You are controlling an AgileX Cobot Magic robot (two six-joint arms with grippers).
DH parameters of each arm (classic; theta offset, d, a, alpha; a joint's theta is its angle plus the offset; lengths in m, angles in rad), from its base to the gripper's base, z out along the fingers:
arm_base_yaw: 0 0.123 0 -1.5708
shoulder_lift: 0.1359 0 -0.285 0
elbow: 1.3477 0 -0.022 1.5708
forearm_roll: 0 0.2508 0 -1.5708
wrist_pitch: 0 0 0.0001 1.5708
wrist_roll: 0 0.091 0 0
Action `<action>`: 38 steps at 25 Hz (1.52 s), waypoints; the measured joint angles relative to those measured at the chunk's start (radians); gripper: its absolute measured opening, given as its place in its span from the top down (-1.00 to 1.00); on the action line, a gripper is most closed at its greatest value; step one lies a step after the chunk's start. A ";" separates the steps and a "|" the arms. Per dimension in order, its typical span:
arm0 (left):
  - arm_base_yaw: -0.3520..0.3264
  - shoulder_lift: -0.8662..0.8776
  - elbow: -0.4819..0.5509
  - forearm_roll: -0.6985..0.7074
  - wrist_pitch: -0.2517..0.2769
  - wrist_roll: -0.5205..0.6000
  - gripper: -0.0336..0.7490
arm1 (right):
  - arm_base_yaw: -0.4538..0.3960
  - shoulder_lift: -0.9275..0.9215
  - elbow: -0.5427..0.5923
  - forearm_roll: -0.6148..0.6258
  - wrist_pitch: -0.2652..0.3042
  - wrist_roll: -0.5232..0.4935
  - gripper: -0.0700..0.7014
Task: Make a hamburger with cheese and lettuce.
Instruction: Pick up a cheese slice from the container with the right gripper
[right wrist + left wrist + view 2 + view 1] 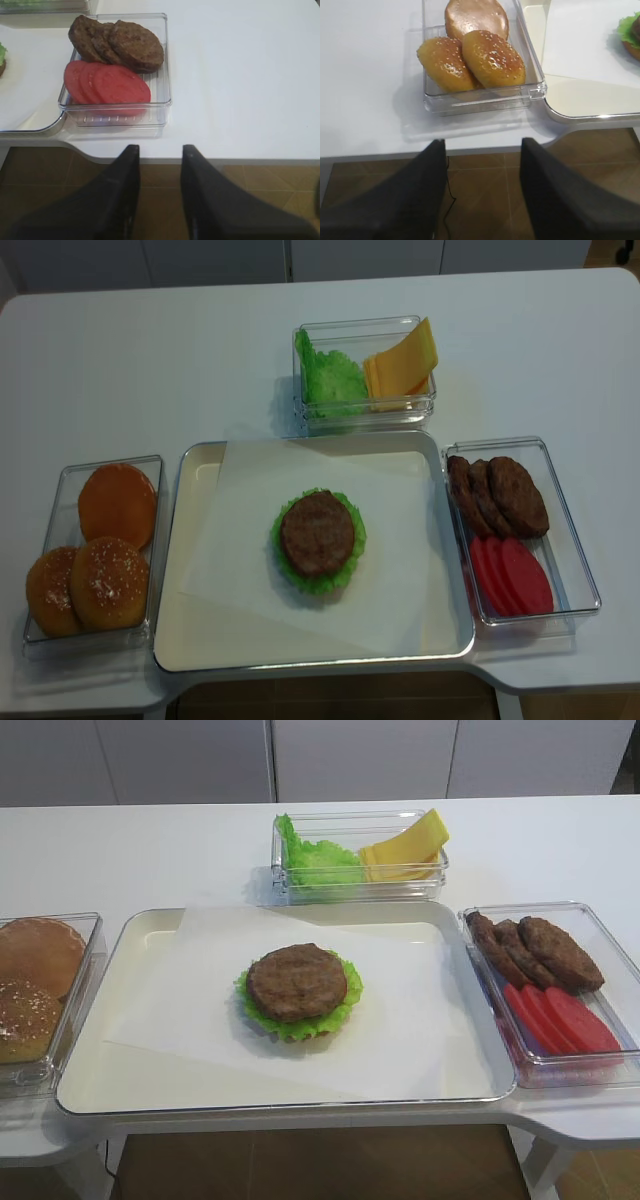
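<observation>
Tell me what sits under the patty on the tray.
Under the patty a lettuce leaf shows as a green fringe all round. The left wrist view shows a brown bun edge below the leaf. Anything else between those layers is covered.

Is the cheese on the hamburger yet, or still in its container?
Still in its container: the cheese leans beside the lettuce in the clear container, and the hamburger shows a bare patty on top.
</observation>
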 joint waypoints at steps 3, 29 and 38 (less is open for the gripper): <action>0.000 0.000 0.000 0.000 0.000 0.000 0.00 | 0.000 0.000 0.000 0.000 0.000 0.000 0.26; 0.000 0.000 0.000 0.000 0.000 0.000 0.00 | 0.000 0.000 0.000 0.000 0.000 0.000 0.26; 0.000 0.000 0.000 0.000 0.000 0.000 0.00 | 0.000 0.000 0.000 0.000 0.000 -0.003 0.26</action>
